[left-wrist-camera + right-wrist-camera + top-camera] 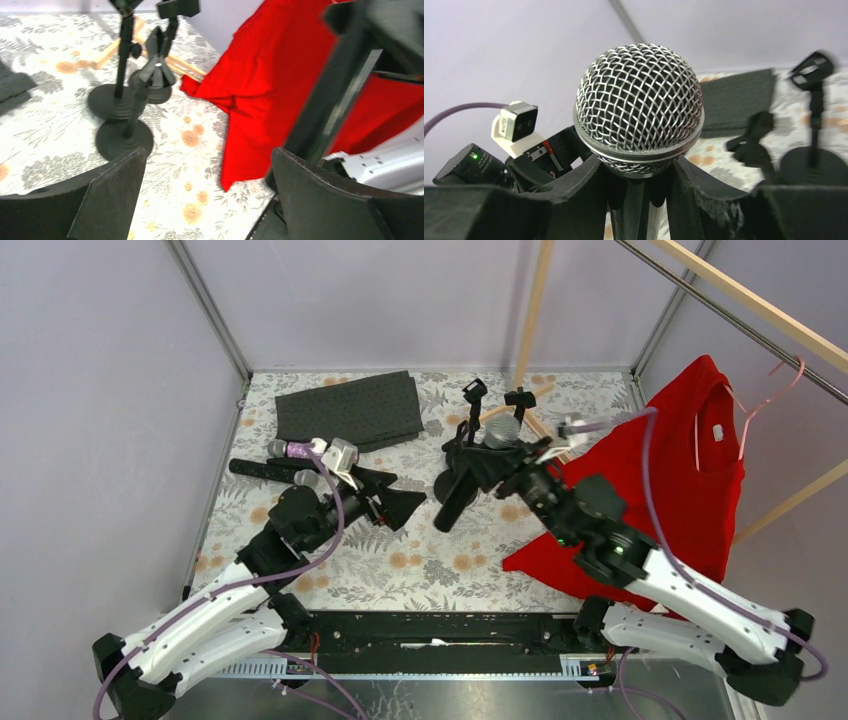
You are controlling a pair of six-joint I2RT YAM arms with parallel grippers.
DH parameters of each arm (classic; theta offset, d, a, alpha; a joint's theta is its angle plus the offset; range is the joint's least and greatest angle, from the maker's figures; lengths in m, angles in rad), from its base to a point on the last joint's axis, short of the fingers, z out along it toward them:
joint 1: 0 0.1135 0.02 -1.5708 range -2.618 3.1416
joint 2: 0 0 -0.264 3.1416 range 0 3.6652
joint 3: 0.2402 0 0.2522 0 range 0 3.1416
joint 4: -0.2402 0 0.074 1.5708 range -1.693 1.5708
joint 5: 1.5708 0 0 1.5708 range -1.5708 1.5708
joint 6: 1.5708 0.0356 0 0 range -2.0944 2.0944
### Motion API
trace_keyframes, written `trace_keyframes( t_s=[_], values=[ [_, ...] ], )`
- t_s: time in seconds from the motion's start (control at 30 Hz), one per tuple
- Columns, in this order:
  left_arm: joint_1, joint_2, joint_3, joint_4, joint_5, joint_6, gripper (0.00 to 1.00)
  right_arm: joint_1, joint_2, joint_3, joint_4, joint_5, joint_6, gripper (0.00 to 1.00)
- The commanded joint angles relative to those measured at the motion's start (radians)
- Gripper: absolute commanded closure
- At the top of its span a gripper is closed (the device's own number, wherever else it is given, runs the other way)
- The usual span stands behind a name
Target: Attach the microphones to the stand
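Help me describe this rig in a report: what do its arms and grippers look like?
The left arm and right arm have white shells over black joints, each trailed by a purple cable. The left gripper and right gripper carry broad, wedge-shaped matt black fingers. A white camera sits at each wrist.

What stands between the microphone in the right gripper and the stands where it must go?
Nothing visible does. The right gripper holds the microphone just below its head. The stands are close beside it, and no object shows in the gap.
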Motion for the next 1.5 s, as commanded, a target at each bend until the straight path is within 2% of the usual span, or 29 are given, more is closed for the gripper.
trace_keyframes(
  t_s=[0.0,0.17,0.47,0.73,0.87,1.13,1.23,1.47],
  values=[
    [0.002,0.059,0.019,0.028,-0.150,-0.011,0.01,0.000,-0.142,-0.018,-0.153,0.207,-0.151,1.00],
    [0.003,0.120,0.027,0.048,-0.211,0.027,0.01,0.000,-0.266,-0.020,-0.350,0.292,-0.186,1.00],
    [0.002,0.265,0.061,0.226,-0.294,0.189,0.01,-0.001,-0.424,-0.042,-0.523,0.436,-0.175,1.00],
    [-0.002,0.396,0.131,0.320,-0.208,0.242,0.01,0.000,-0.504,-0.049,-0.709,0.590,-0.032,1.00],
    [-0.003,0.468,0.215,0.292,-0.191,0.297,0.02,0.000,-0.541,-0.067,-0.731,0.601,0.017,1.00],
    [-0.005,0.643,0.437,0.122,-0.176,0.327,0.13,0.000,-0.537,-0.058,-0.786,0.566,0.019,1.00],
    [-0.013,0.704,0.524,0.012,-0.222,0.308,0.16,0.000,-0.530,-0.056,-0.800,0.569,0.018,1.00],
    [-0.055,0.803,0.647,-0.108,-0.296,0.314,0.16,0.000,-0.536,-0.055,-0.802,0.562,0.014,1.00]
  ],
)
